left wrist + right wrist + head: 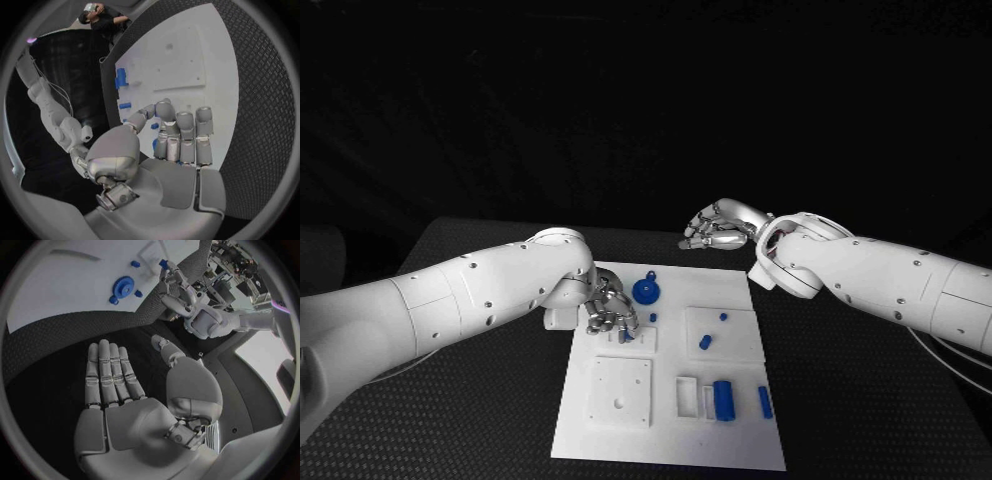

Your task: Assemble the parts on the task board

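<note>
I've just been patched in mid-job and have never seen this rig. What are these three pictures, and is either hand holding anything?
A two-armed robot works at a black textured table. The head picture looks down from the robot; the two round pictures come from cameras behind each wrist.

In the middle lies the white rectangular task board. On it sit small blue plastic parts: a round blue gear-like disc, a blue cylinder lying on its side and several short blue pegs.

The left silver robot hand is down over the board's far left corner, fingers around small blue parts there; whether it grips one I cannot tell. The right silver robot hand is above the bare table beyond the board, fingers straight and holding nothing.
</note>
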